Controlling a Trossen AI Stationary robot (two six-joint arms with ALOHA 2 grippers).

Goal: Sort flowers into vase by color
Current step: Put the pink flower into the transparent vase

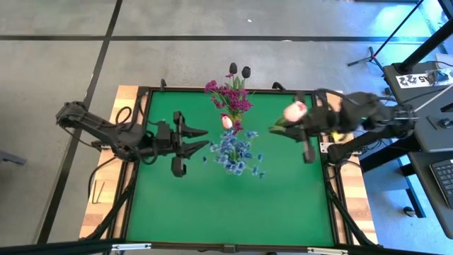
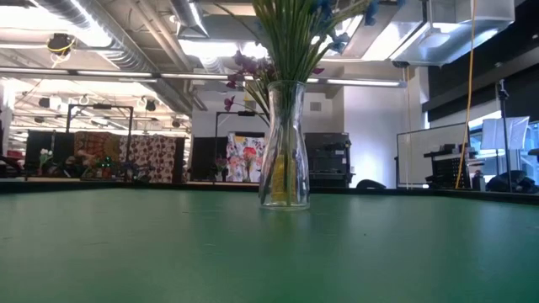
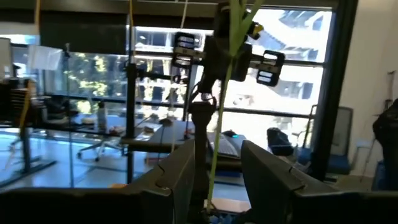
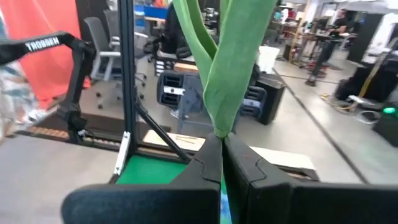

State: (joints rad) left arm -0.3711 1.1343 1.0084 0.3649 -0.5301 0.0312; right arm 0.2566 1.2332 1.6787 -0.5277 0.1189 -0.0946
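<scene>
Table (image 1: 177,212), covered in green, is in the middle of the high view, and a clear glass vase (image 2: 284,160) is standing on it a little behind its middle. The high view is showing what is fanning out of the vase: blue blossom sprays (image 1: 237,153) toward the front, magenta blossom sprays (image 1: 230,95) behind, two near-black tulip buds (image 1: 239,71) at the far edge, and one pale pink tulip bud (image 1: 226,121) in the middle. The low view is showing the vase's glass body with green stems (image 2: 290,38) bunched inside, and neither arm.

The left gripper (image 1: 198,139) is hovering just left of the vase, jaws apart, with a thin stem (image 3: 219,124) running up between its fingers (image 3: 267,171) in its wrist view. The right gripper (image 1: 306,134) is moving to the right of the vase, clamped on a second pink tulip (image 1: 294,110); its wrist view is showing the fingers (image 4: 208,165) pinching the green leaves (image 4: 233,68).

Beyond the vase, a bright workshop with patterned hangings (image 2: 126,156) is showing.
</scene>
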